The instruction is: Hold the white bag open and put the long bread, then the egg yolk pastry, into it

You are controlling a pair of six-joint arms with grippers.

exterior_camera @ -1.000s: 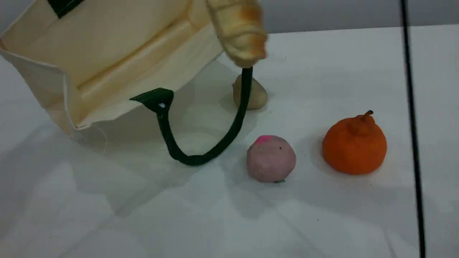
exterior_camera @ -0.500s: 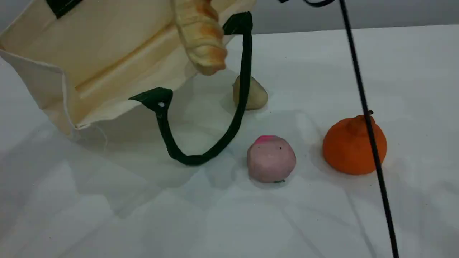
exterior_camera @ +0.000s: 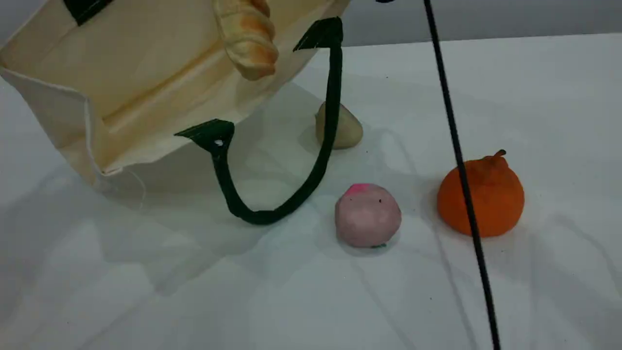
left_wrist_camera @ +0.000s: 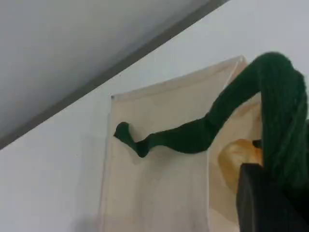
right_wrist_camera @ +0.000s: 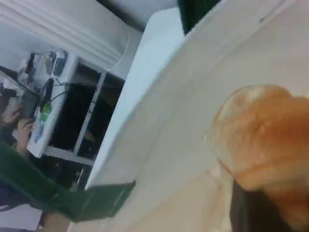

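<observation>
The white bag (exterior_camera: 146,82) hangs tilted at the upper left, its mouth gaping toward the table. One green handle (exterior_camera: 272,212) droops onto the table. The other handle (left_wrist_camera: 280,111) runs up into my left gripper (left_wrist_camera: 275,191), which is shut on it. The long bread (exterior_camera: 245,39) hangs end-down inside the bag's mouth. My right gripper (right_wrist_camera: 258,210) is shut on the long bread (right_wrist_camera: 260,135). The egg yolk pastry (exterior_camera: 347,129) lies on the table beside the bag, partly behind the handle strap. Neither gripper shows in the scene view.
A pink ball (exterior_camera: 368,215) lies in front of the pastry, and an orange stemmed fruit (exterior_camera: 486,194) to its right. A thin black cable (exterior_camera: 457,146) slants down across the right side, in front of the fruit. The table (exterior_camera: 291,301) is white.
The long bread has moved left, from beside the bag's rim to inside its mouth. The black cable has swung left across the orange fruit. The bag has hardly shifted.
</observation>
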